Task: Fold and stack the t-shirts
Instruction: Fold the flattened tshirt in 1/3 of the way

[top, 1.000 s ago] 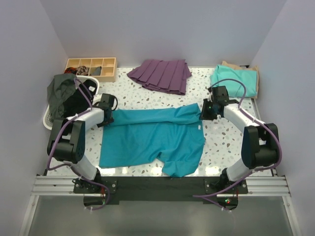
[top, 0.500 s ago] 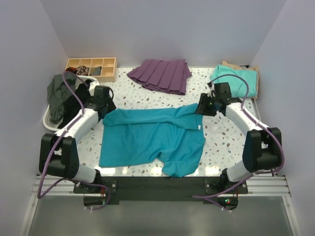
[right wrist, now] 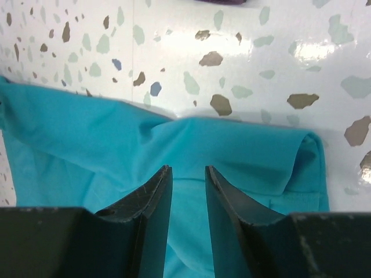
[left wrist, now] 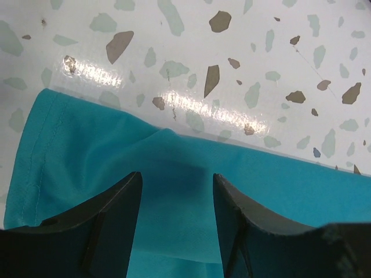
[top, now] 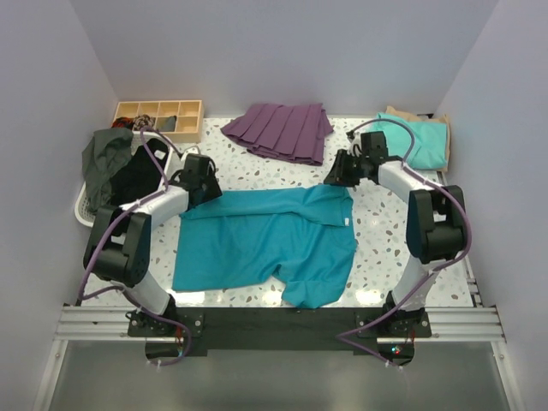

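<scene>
1. A white table (top: pixel 377 231) with grey and brown flecks stands inside pale lilac walls, and light glares off its glossy top.
2. The teal shirt (top: pixel 257 240) lies spread flat mid-table, between the two arms. Its far edge runs left to right and its near right corner bunches into a rumpled flap at the near table edge.
3. In the left wrist view the teal shirt (left wrist: pixel 278 191) shows a stitched hem at left and a soft ridge running toward the fingers.
4. In the right wrist view the cloth (right wrist: pixel 75 133) has a rolled fold at its right end.
5. The left gripper (top: pixel 204 184) is at the shirt's far left corner. Its jaws stand well apart over the cloth (left wrist: pixel 177 179), with nothing pinched between them.
6. The right gripper (top: pixel 336 171) is at the far right corner. Its jaws (right wrist: pixel 187 171) are parted by only a narrow slit, and cloth shows through the gap without being clamped.
7. A mint shirt (top: pixel 435 137) lies folded in the far right corner on top of a tan shirt (top: pixel 402 111).
8. A purple pleated garment (top: pixel 281 130) lies far centre, just beyond the teal shirt.
9. A wooden tray (top: pixel 159 118) with compartments sits far left. A white basket (top: pixel 83 204) with dark clothes (top: pixel 107 158) hangs off the left edge.
10. Bare table shows to the right of the teal shirt and in a strip between it and the purple garment.
</scene>
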`<state>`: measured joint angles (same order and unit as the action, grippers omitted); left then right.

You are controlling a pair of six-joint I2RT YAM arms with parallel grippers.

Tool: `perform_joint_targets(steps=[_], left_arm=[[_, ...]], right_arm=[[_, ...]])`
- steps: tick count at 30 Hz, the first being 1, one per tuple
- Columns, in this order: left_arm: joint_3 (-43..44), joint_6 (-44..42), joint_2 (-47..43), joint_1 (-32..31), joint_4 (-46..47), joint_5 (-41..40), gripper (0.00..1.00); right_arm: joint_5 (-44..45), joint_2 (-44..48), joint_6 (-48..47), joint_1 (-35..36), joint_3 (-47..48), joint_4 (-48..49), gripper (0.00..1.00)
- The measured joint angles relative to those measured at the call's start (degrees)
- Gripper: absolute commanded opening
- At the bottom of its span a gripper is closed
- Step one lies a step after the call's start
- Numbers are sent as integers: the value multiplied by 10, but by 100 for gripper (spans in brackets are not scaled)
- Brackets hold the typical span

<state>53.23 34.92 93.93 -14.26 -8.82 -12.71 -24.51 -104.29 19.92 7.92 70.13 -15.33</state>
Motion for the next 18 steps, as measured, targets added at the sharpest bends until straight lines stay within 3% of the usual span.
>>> perform_joint_targets(steps=[18], left_arm=[[0, -3, 56, 2, 8, -76, 57]], right_arm=[[150, -62, 29, -2, 3, -24, 27]])
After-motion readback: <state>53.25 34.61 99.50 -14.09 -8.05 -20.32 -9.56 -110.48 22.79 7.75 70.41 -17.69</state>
